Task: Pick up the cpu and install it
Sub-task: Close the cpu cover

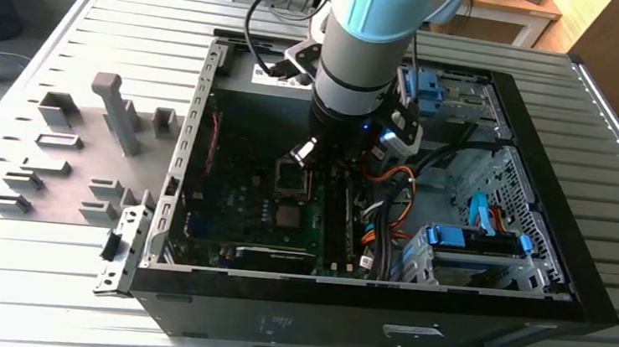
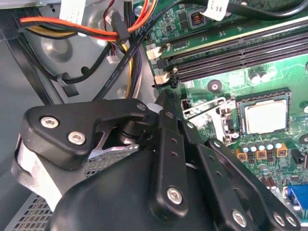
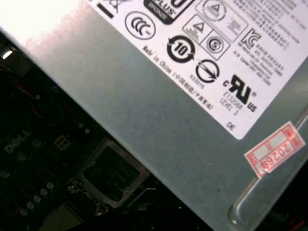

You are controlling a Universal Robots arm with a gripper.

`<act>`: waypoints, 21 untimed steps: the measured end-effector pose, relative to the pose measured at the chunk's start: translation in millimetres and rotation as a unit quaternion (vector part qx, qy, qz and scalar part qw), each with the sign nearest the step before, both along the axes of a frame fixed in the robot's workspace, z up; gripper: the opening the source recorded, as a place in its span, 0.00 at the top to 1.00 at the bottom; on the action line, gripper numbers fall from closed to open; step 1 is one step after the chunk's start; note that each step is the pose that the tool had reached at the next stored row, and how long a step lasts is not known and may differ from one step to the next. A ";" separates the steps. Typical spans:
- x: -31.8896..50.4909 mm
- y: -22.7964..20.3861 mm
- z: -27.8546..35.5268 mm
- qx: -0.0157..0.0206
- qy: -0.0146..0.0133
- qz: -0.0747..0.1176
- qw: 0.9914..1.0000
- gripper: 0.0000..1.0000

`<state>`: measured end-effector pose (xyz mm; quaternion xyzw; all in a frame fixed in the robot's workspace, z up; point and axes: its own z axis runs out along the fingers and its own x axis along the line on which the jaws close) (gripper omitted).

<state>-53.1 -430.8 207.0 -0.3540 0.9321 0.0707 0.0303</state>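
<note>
Already seated in its socket (image 2: 263, 92), cpu (image 2: 266, 118) apart from the jaws

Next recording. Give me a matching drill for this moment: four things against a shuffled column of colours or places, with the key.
Things:
1. cpu
2. memory slots
3. drive caddy
4. fixture tray

Colour or place:
A. blue
B. grey, at the exterior view's left
C. black and long
D. silvery, in the socket

Pairs: 1-D, 2-C, 3-A, 4-B.
</note>
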 end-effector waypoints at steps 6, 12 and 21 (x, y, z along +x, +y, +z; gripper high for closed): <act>-1.6 0.0 -2.2 0.000 -0.002 0.000 1.000 0.89; -6.1 0.0 -3.8 0.000 -0.005 0.000 1.000 0.89; -8.9 0.0 -4.1 0.005 -0.007 0.000 1.000 0.89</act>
